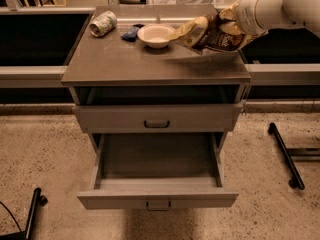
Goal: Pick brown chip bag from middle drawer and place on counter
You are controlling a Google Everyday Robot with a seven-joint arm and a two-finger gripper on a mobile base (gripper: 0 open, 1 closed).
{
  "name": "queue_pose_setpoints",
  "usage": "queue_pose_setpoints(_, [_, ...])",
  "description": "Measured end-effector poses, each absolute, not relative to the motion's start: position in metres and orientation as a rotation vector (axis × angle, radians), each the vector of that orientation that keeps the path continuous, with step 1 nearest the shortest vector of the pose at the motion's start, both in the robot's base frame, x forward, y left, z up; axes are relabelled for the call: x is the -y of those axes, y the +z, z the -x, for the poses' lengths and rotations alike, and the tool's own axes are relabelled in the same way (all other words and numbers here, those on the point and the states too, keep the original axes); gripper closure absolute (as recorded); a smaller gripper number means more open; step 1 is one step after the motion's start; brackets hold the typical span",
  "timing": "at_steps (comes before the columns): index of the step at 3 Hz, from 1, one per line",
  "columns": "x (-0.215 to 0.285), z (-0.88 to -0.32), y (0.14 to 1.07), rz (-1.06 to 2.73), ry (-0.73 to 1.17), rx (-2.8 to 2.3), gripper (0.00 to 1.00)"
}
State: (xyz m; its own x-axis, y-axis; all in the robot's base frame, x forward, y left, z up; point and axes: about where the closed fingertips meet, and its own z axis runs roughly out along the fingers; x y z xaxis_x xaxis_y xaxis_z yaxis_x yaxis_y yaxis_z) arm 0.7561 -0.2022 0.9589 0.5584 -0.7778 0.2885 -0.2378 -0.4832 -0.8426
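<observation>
The brown chip bag (209, 34), dark brown with tan-yellow ends, hangs tilted just above the back right of the counter (125, 61) and casts a shadow on it. My gripper (231, 26) comes in from the right on a white arm and is opening at the bag's right end. The bag's left tip reaches close to a white bowl (156, 35). The middle drawer (157, 199) is pulled fully out below, and its inside is bare.
A crushed can (102, 23) and a small dark blue packet (131, 32) lie at the back left of the counter. The drawer above (157, 118) is shut. Black stand legs lie on the floor at the right (284, 154) and lower left (32, 211).
</observation>
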Motion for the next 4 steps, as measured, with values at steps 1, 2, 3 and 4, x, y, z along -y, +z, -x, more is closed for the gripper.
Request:
queue_pose_setpoints(1, [0.202,-0.756,0.959,2.004,-0.87,-0.815,0.28])
queue_pose_setpoints(2, [0.202,-0.756,0.959,2.004,-0.87,-0.815,0.07])
queue_pose_setpoints(3, [0.203,-0.754,0.959,2.019,-0.812,-0.795,0.0])
queue_pose_setpoints(4, [0.22,-0.748,0.954,2.036,-0.715,-0.755,0.0])
